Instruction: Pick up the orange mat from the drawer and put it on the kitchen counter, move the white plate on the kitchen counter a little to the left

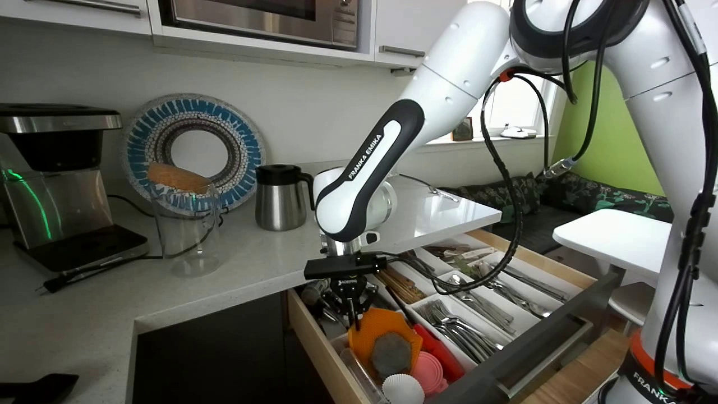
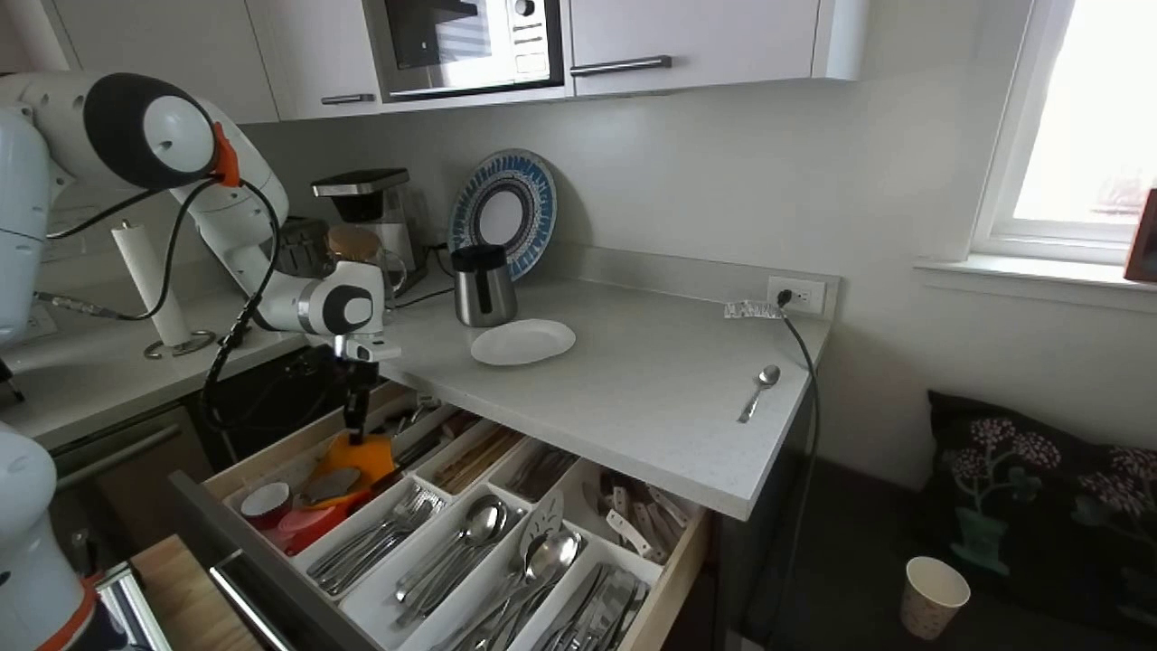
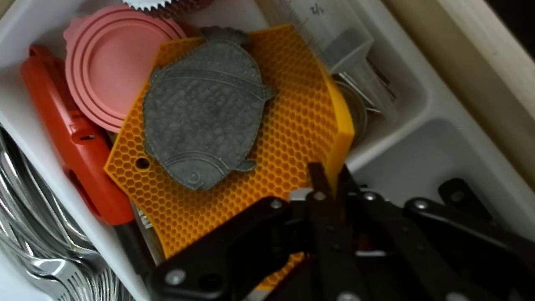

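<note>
Inside the drawer (image 1: 538, 334): orange mat (image 3: 292, 142), honeycomb-patterned, angular in outline; its edge between 3 and 4 o'clock is turned up in the wrist view.
Tool (image 3: 331, 177): both fingers drawn close together, clamped on that turned-up edge; pointing down into the drawer in both exterior views.
On the mat: grey fish-shaped piece (image 3: 205, 113), flat, tail toward 12 o'clock and head toward 6 o'clock in the wrist view.
At the mat's 10 o'clock, wrist view: pink round lid (image 3: 113, 67), partly overlapped by the mat.
At the mat's 9 o'clock, wrist view: red-handled item (image 3: 79, 142), lying lengthwise along a white divider (image 3: 69, 196).
At the mat's 8 o'clock, wrist view: forks (image 3: 62, 269), heaped beyond the divider.
Tabletop (image 2: 633, 398): pale, bearing the next entries.
White plate (image 2: 522, 342): lying flat in an exterior view, near the jug, at its 5 o'clock.
Steel jug (image 2: 484, 294): upright, black-lidded.
Blue-patterned platter (image 2: 502, 217): on edge, tilted back, toward the jug's 12 o'clock.
Spoon (image 2: 757, 394): well apart from the plate, toward its 3 o'clock.
Coffee maker (image 1: 67, 188): at 9 o'clock in an exterior view.
Arm (image 1: 387, 146): white, reaching down from 2 o'clock in the same view.
</note>
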You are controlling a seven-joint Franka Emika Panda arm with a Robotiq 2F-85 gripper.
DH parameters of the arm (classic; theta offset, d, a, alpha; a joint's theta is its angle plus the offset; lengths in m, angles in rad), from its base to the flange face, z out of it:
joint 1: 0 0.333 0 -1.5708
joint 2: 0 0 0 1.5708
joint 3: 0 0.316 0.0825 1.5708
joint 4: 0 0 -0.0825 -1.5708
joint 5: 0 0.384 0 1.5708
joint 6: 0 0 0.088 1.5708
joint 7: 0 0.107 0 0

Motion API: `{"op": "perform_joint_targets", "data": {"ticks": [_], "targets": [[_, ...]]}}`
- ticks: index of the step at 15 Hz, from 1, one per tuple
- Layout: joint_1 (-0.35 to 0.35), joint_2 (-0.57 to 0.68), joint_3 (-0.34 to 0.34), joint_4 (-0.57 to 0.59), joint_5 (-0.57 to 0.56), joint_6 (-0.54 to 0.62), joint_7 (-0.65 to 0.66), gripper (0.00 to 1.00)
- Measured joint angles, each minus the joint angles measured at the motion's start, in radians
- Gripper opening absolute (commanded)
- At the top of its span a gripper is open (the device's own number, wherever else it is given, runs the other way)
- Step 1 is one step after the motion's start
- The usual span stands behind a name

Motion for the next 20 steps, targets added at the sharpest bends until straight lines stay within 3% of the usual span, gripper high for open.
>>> {"op": "perform_joint_targets", "data": {"ticks": [5, 14, 20], "targets": [[0.003, -0.058, 0.000, -0.042, 0.001, -0.001, 0.031, 0.01], [0.011, -0.288, 0.024, -0.216, -0.001, -0.001, 0.217, 0.01], [0.008, -0.371, 0.038, -0.268, -0.012, 0.006, 0.315, 0.01]]}}
